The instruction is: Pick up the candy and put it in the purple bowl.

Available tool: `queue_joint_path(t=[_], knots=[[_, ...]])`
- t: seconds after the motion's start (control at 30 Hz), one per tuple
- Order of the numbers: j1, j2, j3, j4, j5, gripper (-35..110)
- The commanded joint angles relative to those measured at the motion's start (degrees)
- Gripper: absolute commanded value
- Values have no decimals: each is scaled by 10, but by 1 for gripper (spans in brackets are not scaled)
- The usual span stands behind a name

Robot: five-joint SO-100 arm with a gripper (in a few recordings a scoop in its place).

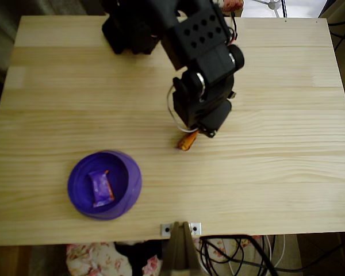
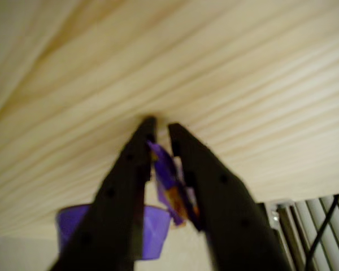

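Candy [image 2: 168, 183] sits pinched edge-on between the closed jaws of the gripper [image 2: 161, 129], near the table [image 1: 276, 172] middle, well apart from the bowl [image 1: 132, 183], which already holds another candy [image 1: 101, 187].

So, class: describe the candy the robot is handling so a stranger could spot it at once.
Start at the black arm over the wooden table. Below its gripper a small candy is pinched between the fingers. It shows orange and purple, unlike the purple candy in the purple bowl.

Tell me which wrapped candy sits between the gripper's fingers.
The orange-and-purple wrapped candy, pinched in the black gripper over the wooden table; the mostly purple candy lies in the violet plastic bowl.
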Motion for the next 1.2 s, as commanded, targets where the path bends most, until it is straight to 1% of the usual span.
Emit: queue_joint_path(t=[0.0,0.4,0.47,0.57,0.63,0.67,0.97,1.17], knots=[[4,91,-17,22,-12,1],[42,154,-33,80,-33,1],[46,156,-28,81,-33,5],[54,156,-20,83,-50,18],[65,146,-4,70,-68,28],[71,140,4,59,-76,29],[110,80,16,4,-156,33],[103,59,14,-20,-151,32]])
